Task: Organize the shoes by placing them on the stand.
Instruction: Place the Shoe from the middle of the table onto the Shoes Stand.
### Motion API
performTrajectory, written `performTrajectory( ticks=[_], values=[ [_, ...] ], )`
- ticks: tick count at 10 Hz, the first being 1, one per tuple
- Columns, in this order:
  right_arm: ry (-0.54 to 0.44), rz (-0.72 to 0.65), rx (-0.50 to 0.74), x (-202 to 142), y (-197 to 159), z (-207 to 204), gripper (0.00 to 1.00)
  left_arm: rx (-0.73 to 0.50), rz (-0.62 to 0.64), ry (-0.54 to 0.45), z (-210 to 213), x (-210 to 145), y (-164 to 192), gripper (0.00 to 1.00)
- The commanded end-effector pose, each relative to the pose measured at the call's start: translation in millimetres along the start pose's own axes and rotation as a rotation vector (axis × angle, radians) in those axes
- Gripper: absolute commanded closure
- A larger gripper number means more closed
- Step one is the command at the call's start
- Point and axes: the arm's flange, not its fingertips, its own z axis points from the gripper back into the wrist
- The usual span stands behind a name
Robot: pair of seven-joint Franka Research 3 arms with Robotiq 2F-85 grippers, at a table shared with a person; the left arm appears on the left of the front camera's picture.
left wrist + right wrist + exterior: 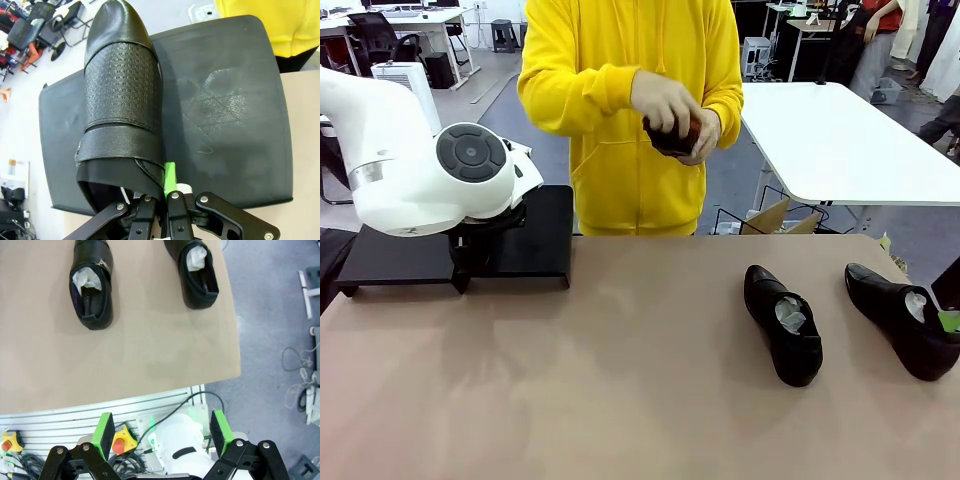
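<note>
Left gripper [162,182]: clenched on the heel collar of the held shoe [122,95], with a green pad pressed to the collar's side.
Held shoe, place: above the stand [230,110], over the left part of the panel as this wrist view frames it. I cannot tell whether the sole touches the panel.
Held shoe, heading: the toe points straight away from the gripper, up the picture, and its tip lies past the stand's far edge. The long axis is in line with the fingers.
Left arm [430,180]: in the front view it bends low over the stand [545,235], at the far left of the bench [620,400].
Middle shoe [782,325]: lies on the bench, well apart from the stand.
Edge shoe [905,320]: lies beside the middle shoe, near the bench's right edge.
Heading of both: toes point toward the person's side and slightly to the robot's left, heels toward the robot. Their long axes are roughly parallel.
Person [630,120]: stands behind the bench with both hands round a small dark object [672,135].
Right gripper [162,432]: released, jaws wide with nothing between them, back off the bench's near edge.
Shoes, right wrist view: the middle shoe [91,295] and the edge shoe [197,272] lie heel-first to the camera, pale paper in each.
Progress: judged early. One shoe looks about to be set down, none is seen resting free on the stand, and two wait on the bench.
</note>
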Motion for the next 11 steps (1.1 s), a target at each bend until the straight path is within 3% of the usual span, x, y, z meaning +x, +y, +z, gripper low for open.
performTrajectory(
  ticks=[1, 7, 11],
  values=[
    [0.006, 0.017, 0.023, 0.1, -0.6, 1.2, 0.0, 0.024, 0.006, -0.019, -16.0, 3.5, -7.7, 1.0],
    [0.006, 0.017, 0.023, 0.1, -0.6, 1.2, 0.0, 0.003, -0.049, -0.046, 12.6, 15.8, 2.3, 1.0],
    [0.006, 0.017, 0.023, 0.1, -0.6, 1.2, 0.0, -0.008, -0.072, -0.059, 8.3, 19.5, 2.7, 1.0]
  ],
)
